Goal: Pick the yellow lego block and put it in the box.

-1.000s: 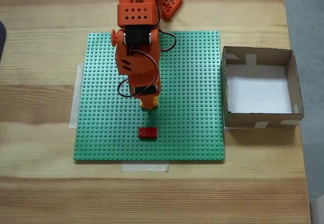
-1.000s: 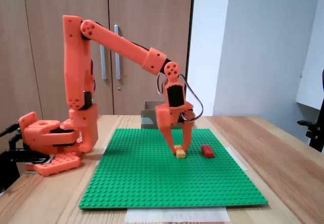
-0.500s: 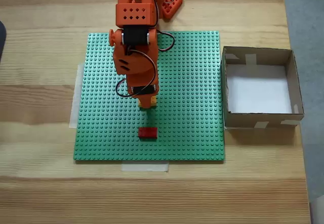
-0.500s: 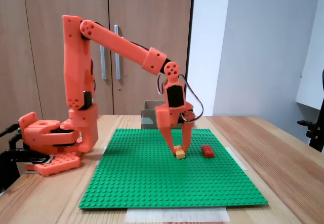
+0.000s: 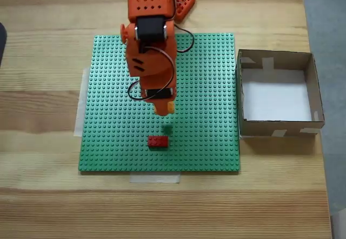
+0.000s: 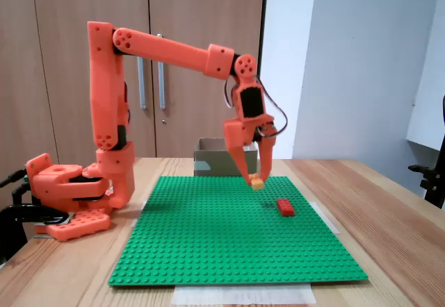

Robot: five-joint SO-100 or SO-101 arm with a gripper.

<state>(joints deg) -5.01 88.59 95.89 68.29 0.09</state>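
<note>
My orange gripper (image 6: 256, 180) is shut on the yellow lego block (image 6: 257, 181) and holds it in the air above the green baseplate (image 6: 208, 237). From above, the yellow lego block (image 5: 169, 107) peeks out under the gripper (image 5: 165, 109), over the middle of the baseplate (image 5: 108, 114). The box (image 5: 278, 94), brown cardboard with a white floor, stands to the right of the baseplate in that view; in the side-on fixed view the box (image 6: 212, 160) sits behind the gripper.
A red brick (image 5: 158, 141) lies on the baseplate just below the gripper, and appears as the red brick (image 6: 285, 207) to the gripper's right in the side-on view. The arm's base (image 6: 69, 196) stands at the table's left. Wooden table (image 5: 162, 212) surrounds the plate.
The gripper has closed on the yellow block and lifted it off the baseplate, rising and shifting slightly toward the box side. The red brick has stayed put.
</note>
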